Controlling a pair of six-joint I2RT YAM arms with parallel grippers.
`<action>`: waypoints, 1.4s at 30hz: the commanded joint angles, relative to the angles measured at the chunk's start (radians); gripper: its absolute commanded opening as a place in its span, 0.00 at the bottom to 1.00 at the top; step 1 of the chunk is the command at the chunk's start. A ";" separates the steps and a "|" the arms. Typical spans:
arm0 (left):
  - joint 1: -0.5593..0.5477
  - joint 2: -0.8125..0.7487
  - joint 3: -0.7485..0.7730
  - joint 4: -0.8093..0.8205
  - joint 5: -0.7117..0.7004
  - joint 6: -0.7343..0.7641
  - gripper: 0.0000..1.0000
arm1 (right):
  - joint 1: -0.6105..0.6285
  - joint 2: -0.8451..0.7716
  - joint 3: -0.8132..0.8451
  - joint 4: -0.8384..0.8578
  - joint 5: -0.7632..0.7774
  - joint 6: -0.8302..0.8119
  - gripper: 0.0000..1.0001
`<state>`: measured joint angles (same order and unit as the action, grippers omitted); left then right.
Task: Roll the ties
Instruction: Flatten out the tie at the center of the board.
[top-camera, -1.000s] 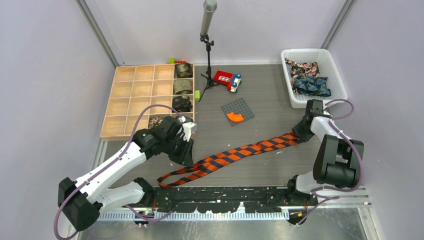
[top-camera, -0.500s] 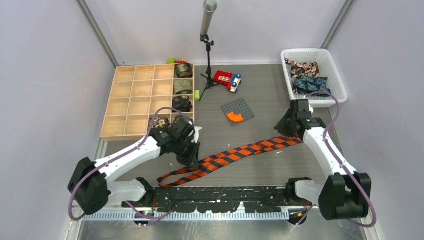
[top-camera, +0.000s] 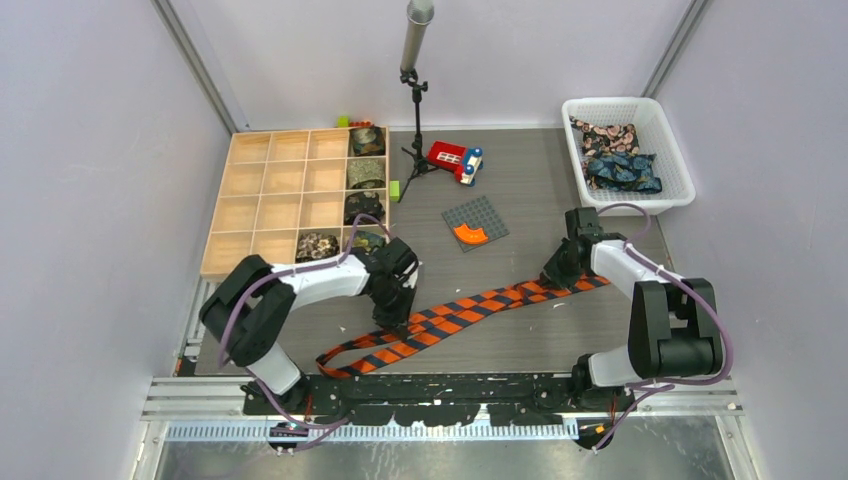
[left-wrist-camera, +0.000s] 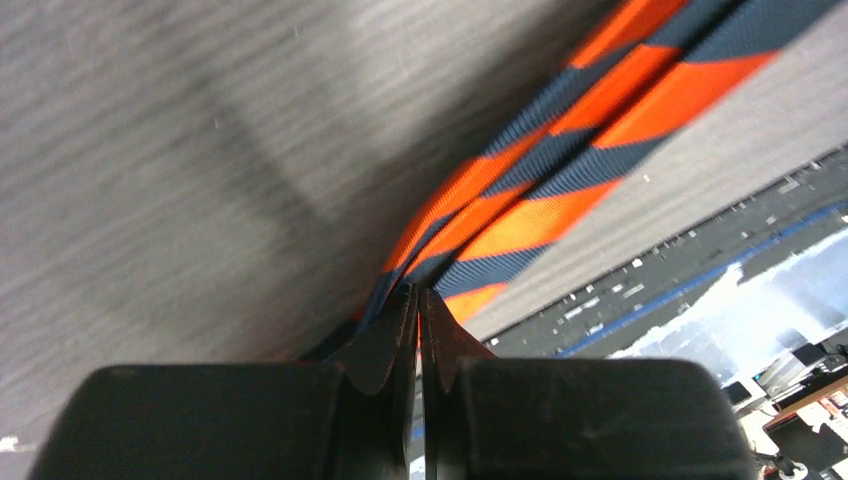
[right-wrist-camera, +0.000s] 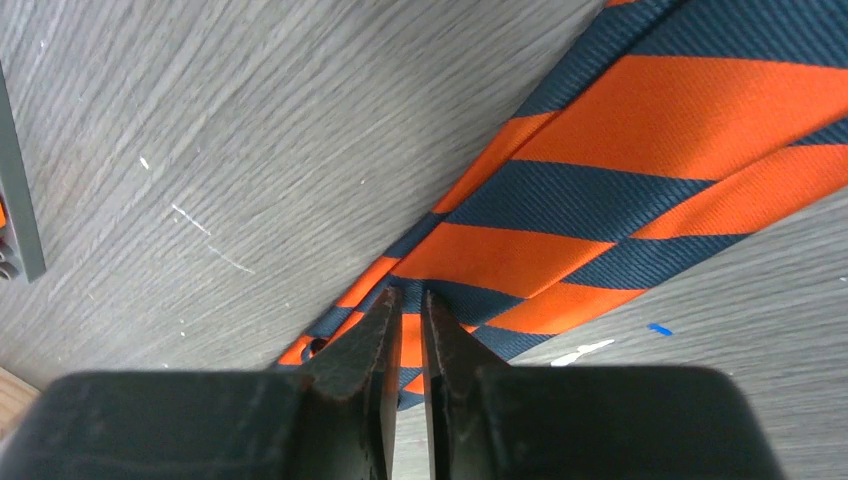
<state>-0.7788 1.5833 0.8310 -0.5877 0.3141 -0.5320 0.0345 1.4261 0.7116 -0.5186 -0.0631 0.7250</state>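
An orange-and-navy striped tie (top-camera: 470, 305) lies flat and diagonal across the near part of the table, folded loop at the front left. My left gripper (top-camera: 398, 322) presses down on its left-middle stretch. In the left wrist view that gripper (left-wrist-camera: 418, 292) is shut, with a raised fold of the tie (left-wrist-camera: 560, 170) pinched at its tips. My right gripper (top-camera: 553, 280) sits on the wide end. Close up, the right gripper (right-wrist-camera: 410, 293) has its jaws nearly together, nipping the tie (right-wrist-camera: 620, 190). More dark patterned ties (top-camera: 612, 155) lie in the basket.
A wooden compartment tray (top-camera: 270, 200) at the left holds several rolled ties in its right column. A white basket (top-camera: 672, 150) stands back right. A red toy car (top-camera: 455, 160), a grey studded plate (top-camera: 475, 222) and a black stand (top-camera: 415, 120) sit behind the tie.
Both arms swung inward and down onto the striped tie. The left gripper came right onto its left-middle part and shut; the right gripper slid left off the wide tip and closed.
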 joint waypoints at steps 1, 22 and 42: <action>0.000 0.093 0.083 0.062 -0.003 0.041 0.02 | -0.054 0.030 -0.036 -0.005 0.117 0.043 0.15; -0.091 0.142 0.427 -0.107 0.065 0.090 0.17 | -0.207 -0.131 0.153 -0.167 0.250 -0.033 0.20; -0.112 -0.458 -0.104 -0.024 -0.304 -0.032 0.94 | 0.007 -0.462 0.203 -0.365 0.281 -0.030 0.23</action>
<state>-0.8963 1.1404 0.7441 -0.5968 0.1383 -0.5243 0.0265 0.9909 0.9165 -0.8577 0.2085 0.6872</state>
